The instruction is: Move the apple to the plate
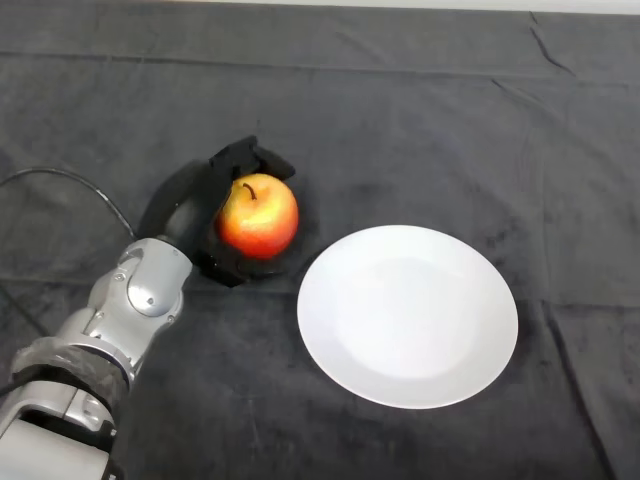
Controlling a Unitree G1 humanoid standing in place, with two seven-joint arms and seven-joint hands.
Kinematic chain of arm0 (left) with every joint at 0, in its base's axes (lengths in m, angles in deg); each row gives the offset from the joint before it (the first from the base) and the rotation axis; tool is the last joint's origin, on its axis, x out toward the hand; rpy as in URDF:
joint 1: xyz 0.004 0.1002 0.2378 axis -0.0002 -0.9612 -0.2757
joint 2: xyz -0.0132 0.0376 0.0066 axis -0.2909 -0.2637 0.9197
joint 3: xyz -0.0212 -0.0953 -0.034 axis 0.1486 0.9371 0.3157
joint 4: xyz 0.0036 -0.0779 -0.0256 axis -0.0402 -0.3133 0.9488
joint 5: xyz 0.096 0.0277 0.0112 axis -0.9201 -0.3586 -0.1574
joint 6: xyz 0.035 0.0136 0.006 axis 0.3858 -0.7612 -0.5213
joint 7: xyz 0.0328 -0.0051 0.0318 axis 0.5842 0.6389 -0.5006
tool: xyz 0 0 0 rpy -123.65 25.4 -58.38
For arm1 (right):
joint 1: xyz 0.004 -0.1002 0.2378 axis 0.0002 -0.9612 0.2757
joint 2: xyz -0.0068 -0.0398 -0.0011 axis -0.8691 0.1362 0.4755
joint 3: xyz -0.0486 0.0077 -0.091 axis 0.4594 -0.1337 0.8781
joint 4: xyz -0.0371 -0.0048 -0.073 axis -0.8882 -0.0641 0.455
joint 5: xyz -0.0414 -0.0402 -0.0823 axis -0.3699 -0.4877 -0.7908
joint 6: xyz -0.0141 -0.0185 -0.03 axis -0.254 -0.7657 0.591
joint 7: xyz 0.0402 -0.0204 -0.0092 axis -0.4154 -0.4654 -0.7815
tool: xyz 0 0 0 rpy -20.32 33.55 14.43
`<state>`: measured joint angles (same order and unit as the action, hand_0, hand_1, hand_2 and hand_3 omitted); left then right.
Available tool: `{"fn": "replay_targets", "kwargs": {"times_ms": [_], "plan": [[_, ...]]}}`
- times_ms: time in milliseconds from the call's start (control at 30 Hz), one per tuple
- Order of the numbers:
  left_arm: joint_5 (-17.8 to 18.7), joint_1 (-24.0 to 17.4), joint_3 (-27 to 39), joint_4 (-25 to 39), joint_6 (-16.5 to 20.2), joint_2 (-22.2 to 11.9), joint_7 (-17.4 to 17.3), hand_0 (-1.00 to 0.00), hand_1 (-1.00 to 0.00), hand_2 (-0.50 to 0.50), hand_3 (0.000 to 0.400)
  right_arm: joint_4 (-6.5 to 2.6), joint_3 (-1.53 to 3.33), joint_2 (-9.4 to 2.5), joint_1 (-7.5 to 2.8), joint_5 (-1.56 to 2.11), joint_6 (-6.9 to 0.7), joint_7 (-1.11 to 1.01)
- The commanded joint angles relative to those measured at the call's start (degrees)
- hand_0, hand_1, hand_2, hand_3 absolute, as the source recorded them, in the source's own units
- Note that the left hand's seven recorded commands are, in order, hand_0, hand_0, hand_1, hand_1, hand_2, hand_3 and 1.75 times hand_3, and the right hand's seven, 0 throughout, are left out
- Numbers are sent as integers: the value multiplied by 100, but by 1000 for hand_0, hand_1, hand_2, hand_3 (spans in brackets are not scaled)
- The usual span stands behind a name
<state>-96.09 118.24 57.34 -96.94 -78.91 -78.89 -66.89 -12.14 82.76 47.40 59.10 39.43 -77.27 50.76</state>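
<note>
A red and yellow apple (259,216) sits in my black left hand (205,205) at the middle left of the table, stem up. The fingers (262,160) curl round its far side and the thumb wraps below its near side, so the hand is shut on the apple. A white round plate (408,315) lies on the dark cloth just to the right of the apple, a short gap away, with nothing on it. I cannot tell whether the apple rests on the cloth or is lifted off it.
My silver-grey left arm (130,305) comes in from the lower left. The dark cloth (450,130) covers the whole table, with a few wrinkles at the far right. A pale strip (400,5) shows past its far edge.
</note>
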Motion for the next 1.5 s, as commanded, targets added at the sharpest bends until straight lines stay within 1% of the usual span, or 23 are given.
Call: {"fn": "replay_targets", "kwargs": {"times_ms": [33, 167, 433, 600, 767, 933, 1100, 1433, 1467, 1500], "plan": [[-179, 400, -173, 241, -207, 56, 177, -1000, -1000, 0, 400, -169, 105, -214, -431, -86, -90, -72], [-246, 364, -345, 246, -464, 266, 379, -1000, -1000, 0, 400, -177, 106, -214, -427, -88, -87, -71], [-219, 296, -765, 165, -901, 553, 529, -1000, -1000, 0, 400, -192, 108, -214, -420, -91, -79, -69], [-115, 261, -1111, 90, -1053, 654, 534, -1000, -1000, 0, 400, -203, 110, -214, -415, -93, -73, -68], [34, 225, -1462, 27, -1117, 688, 461, -1000, -1000, 0, 400, -213, 111, -214, -410, -95, -68, -66], [193, 177, -1781, -9, -1102, 677, 334, -1000, -1000, 0, 400, -222, 113, -214, -406, -96, -63, -65], [355, 128, -2043, -42, -993, 627, 152, -1000, -1000, 0, 400, -229, 114, -214, -402, -98, -58, -63], [639, 107, -2430, -79, -472, 618, -234, -1000, -1000, 0, 400, -238, 115, -215, -398, -99, -52, -61], [671, 113, -2462, -76, -418, 617, -276, -973, -1000, 14, 400, -238, 116, -215, -398, -99, -52, -61], [702, 120, -2490, -72, -370, 616, -315, -875, -1000, 63, 400, -239, 116, -215, -398, -99, -52, -61]]}}
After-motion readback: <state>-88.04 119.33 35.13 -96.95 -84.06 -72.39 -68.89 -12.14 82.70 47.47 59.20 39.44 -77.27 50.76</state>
